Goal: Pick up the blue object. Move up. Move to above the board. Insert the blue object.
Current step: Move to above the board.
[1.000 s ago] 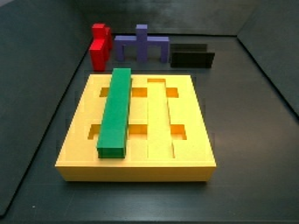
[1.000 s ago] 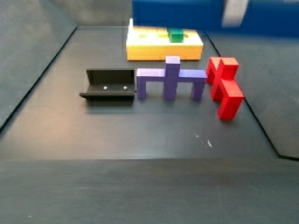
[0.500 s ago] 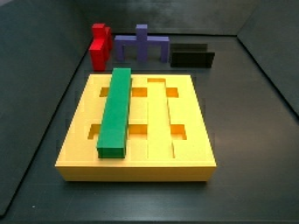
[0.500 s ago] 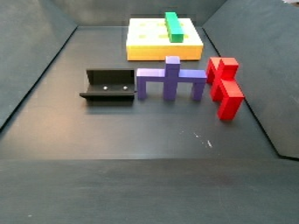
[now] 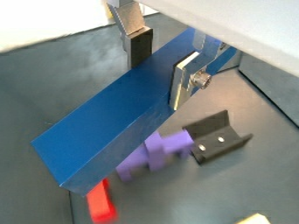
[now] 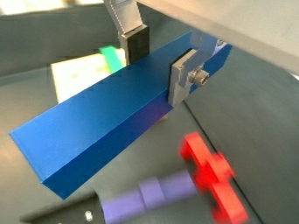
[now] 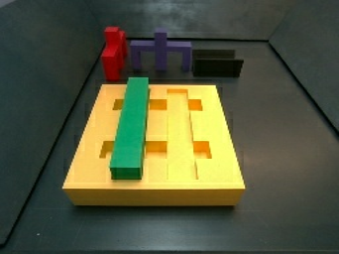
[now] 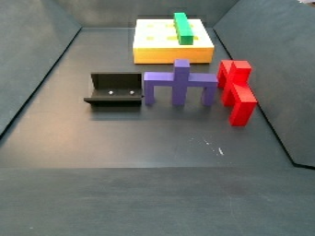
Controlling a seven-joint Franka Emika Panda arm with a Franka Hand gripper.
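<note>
Your gripper [image 5: 162, 59] is clamped on the blue object [image 5: 117, 122], lifted out of both side views; moving above the board [image 7: 212, 179] and inserting remain.

My gripper [image 5: 163, 59] out of sight in both side views, seen only in both wrist views, jaws clamped across the blue object [image 5: 122, 114], one silver finger [image 6: 184, 76] flat on its near face, the other finger [image 5: 135, 37] behind its far face
</note>
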